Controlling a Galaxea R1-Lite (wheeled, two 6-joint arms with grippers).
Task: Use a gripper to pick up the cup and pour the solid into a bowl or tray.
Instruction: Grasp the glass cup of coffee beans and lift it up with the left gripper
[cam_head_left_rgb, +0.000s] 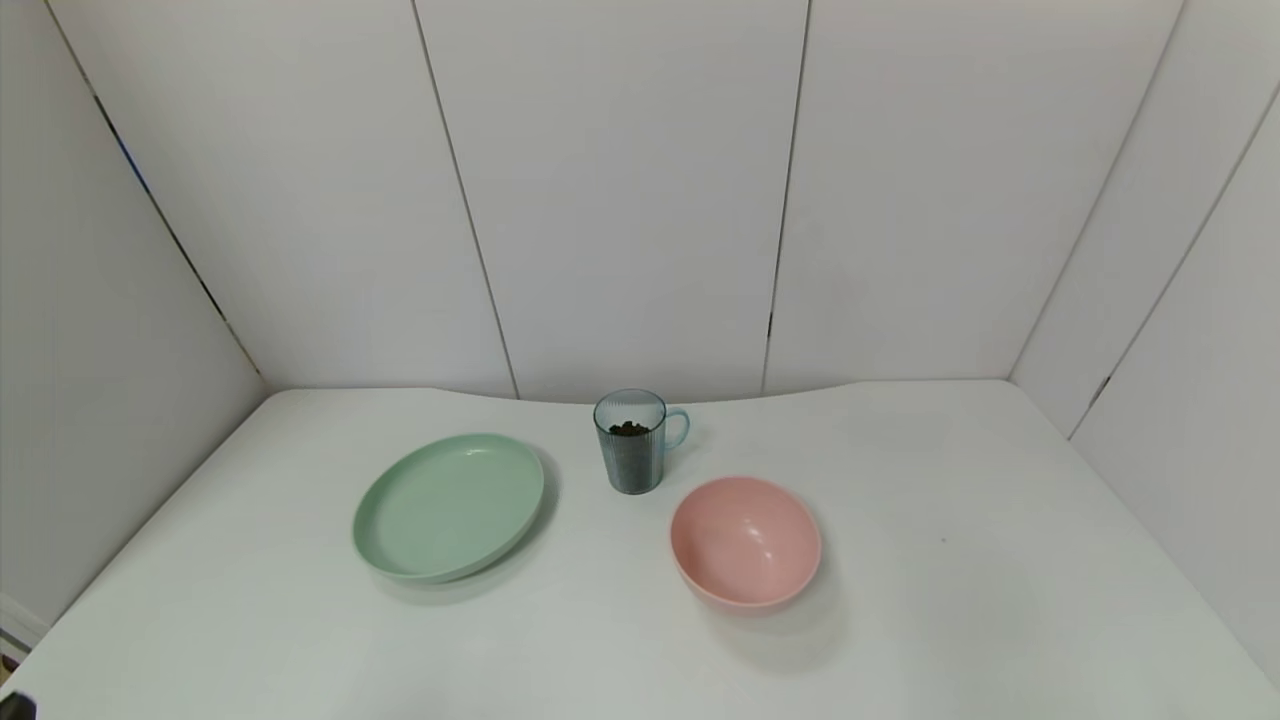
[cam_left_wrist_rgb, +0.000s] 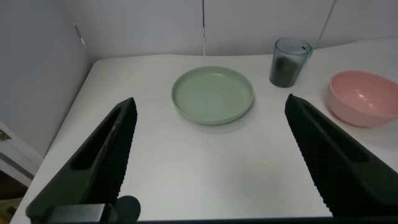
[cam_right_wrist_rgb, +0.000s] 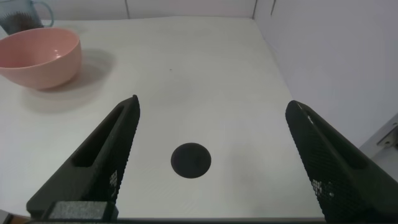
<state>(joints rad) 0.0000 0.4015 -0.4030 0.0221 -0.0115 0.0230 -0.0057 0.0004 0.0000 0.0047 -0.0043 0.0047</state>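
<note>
— What's laid out, biggest first?

— The white table (cam_head_left_rgb: 950, 600), then the pale green plate (cam_head_left_rgb: 448, 506), the pink bowl (cam_head_left_rgb: 746, 541), and the ribbed blue-grey cup (cam_head_left_rgb: 631, 442) with dark brown solid (cam_head_left_rgb: 628, 428) heaped inside.

— And the grippers?

— Neither shows in the head view. The left gripper (cam_left_wrist_rgb: 211, 165) hangs over the table's near left part, fingers spread wide with nothing between them. The plate lies straight ahead of it, well apart; the cup stands farther off, beyond the plate and toward the right arm's side, with the bowl near it.

— The right one?

— The right gripper (cam_right_wrist_rgb: 211, 165) is likewise spread wide and holding nothing, over the near right part of the table. A small round black mark (cam_right_wrist_rgb: 191, 160) sits on the table between its fingers. The bowl is ahead of it toward the left arm's side, well apart, and the cup — handle showing — stands just behind the bowl.
</note>
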